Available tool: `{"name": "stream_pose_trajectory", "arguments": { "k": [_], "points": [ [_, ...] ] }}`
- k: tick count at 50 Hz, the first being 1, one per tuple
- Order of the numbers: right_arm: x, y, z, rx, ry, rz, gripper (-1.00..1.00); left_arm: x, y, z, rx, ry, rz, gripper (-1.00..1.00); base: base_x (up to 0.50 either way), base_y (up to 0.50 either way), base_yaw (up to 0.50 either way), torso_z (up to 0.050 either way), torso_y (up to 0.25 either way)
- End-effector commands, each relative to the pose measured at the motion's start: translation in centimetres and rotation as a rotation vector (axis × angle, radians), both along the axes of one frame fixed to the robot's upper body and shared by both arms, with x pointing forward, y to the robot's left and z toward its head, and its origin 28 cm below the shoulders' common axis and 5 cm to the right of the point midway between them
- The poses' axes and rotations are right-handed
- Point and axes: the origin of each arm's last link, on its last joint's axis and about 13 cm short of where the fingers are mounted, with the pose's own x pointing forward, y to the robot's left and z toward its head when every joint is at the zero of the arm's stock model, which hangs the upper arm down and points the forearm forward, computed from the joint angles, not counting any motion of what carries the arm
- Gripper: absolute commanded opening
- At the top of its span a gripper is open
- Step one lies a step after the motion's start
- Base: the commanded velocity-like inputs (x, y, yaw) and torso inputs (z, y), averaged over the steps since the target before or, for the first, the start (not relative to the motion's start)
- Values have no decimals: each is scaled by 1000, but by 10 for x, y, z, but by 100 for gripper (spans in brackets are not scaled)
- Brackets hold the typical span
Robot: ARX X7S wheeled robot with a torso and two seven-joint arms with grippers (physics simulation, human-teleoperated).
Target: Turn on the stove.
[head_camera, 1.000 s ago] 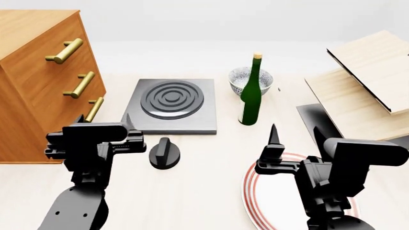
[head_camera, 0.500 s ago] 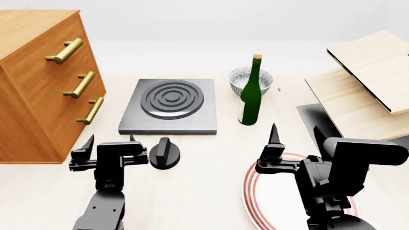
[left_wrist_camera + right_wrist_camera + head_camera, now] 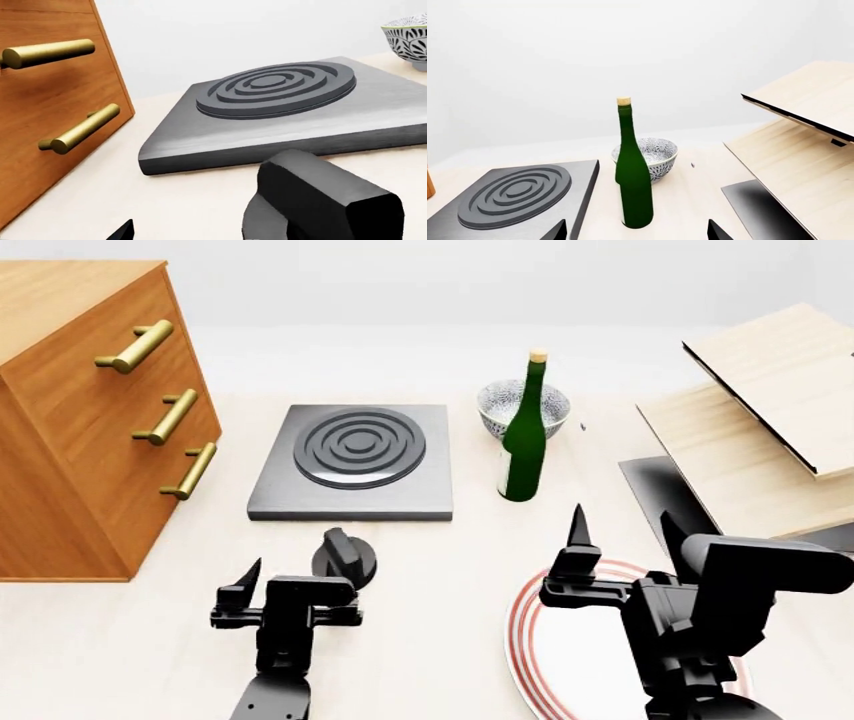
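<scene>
The stove [image 3: 287, 495] is a flat dark grey slab with a ringed round burner [image 3: 358, 447] in the head view. Its black knob [image 3: 343, 555] stands on the table just in front of the slab. My left gripper [image 3: 294, 578] is open, at the knob's near left side. In the left wrist view the knob [image 3: 320, 200] looms close on one side between the jaws, with the stove [image 3: 200, 142] beyond; one fingertip [image 3: 123, 231] shows, the other is hidden. My right gripper [image 3: 622, 530] is open and empty over a plate, apart from the stove [image 3: 520, 192].
A wooden drawer cabinet [image 3: 80, 420] with brass handles stands left of the stove. A green bottle [image 3: 523, 435] and a patterned bowl [image 3: 507, 405] stand right of it. A red-rimmed plate [image 3: 527, 640] lies under my right arm. A wooden shelf rack [image 3: 747, 430] with a black base [image 3: 654, 490] is at right.
My left gripper has moved right and back toward me, from beside the cabinet to the knob's near left side. My right gripper has dropped slightly.
</scene>
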Motion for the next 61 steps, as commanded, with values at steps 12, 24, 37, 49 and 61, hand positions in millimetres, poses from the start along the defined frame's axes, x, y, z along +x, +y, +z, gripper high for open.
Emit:
{"name": "stream_pose_trajectory", "arguments": {
  "k": [12, 24, 37, 49, 61],
  "points": [
    [-2, -7, -2, 15, -2, -28, 100, -41, -58, 51, -76, -19, -359, 100, 0, 0, 0, 0, 0],
    [0, -4, -8, 15, 9, -29, 100, -54, -19, 113, -171, -84, -229, 100, 0, 0, 0, 0, 0],
    [3, -3, -13, 7, 19, -28, 100, -67, -5, 130, -208, -129, -187, 100, 0, 0, 0, 0, 0],
    [6, -2, -14, -19, 1, -40, 100, -66, 0, 125, -205, -115, -148, 100, 0, 0, 0, 0, 0],
    [5, -3, -13, -12, 3, -45, 100, -65, 0, 124, -204, -107, -142, 100, 0, 0, 0, 0, 0]
  ]
}}
